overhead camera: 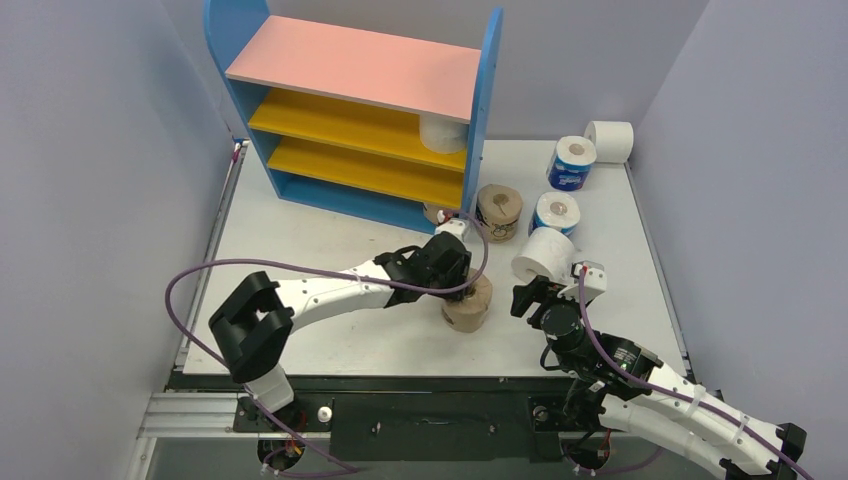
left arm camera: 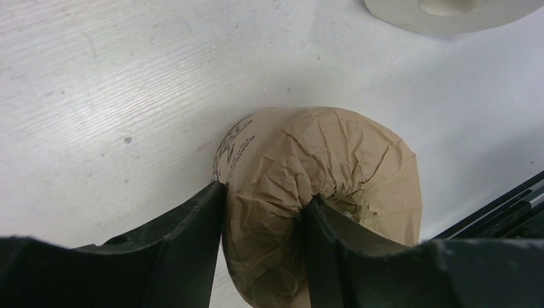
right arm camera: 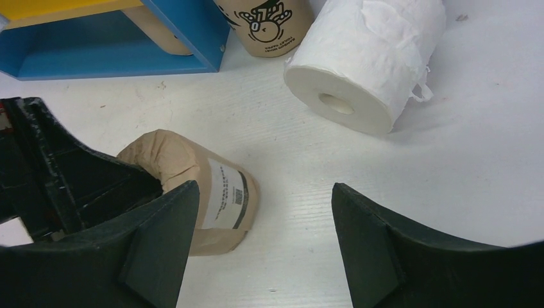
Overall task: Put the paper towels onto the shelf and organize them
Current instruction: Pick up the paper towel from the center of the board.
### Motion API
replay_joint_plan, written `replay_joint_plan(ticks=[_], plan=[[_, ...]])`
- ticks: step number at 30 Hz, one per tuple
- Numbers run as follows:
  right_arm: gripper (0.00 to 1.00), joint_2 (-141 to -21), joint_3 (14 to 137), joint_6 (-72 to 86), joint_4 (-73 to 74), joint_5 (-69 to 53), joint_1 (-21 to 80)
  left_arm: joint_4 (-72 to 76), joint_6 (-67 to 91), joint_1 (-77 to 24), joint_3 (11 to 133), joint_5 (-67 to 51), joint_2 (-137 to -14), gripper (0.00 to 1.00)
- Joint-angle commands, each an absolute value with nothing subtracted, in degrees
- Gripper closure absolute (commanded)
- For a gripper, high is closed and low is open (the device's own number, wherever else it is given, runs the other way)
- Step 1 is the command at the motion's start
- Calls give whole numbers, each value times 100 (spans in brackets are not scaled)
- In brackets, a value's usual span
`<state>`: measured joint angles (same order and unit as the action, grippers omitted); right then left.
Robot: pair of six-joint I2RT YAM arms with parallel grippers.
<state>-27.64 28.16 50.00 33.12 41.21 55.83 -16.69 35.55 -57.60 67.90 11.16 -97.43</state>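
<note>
Pale lavender walls (overhead camera: 90, 150), white table (overhead camera: 300, 240)

The white worktop (overhead camera: 330, 330) carries the shelf (overhead camera: 350, 65) at its far left, standing on its blue base. A shelved white roll (overhead camera: 443, 133) sits at the right end of the upper yellow board. Just right of the shelf stands a printed tan roll (overhead camera: 499, 210). Beyond it are a far blue-wrapped roll (overhead camera: 572, 163) and a near blue-wrapped roll (overhead camera: 556, 213), both upright. A corner white roll (overhead camera: 610, 141) lies on its side at the far right. A front white roll (overhead camera: 543, 255) also lies on its side, and a near tan roll (overhead camera: 468, 303) sits mid-worktop.
</note>
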Motion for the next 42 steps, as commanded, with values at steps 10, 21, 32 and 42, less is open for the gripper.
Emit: replay_joint_plan(ticks=[10,21,32,42], plan=[[29,-2826,2881,4874,3165,4343,5555,-1999,3675,-4905,6011,1603,-8110,62],[29,-2780,2794,4831,3115,4375,5550,-1975,4120,-3236,5112,1575,-7321,65],[29,-2856,2826,4722,3052,4400,5546,-2124,4570,-3182,5337,1768,-7817,34],[29,-2918,2841,4670,3043,4420,5544,-2599,4409,-3055,5593,1875,-7710,28]])
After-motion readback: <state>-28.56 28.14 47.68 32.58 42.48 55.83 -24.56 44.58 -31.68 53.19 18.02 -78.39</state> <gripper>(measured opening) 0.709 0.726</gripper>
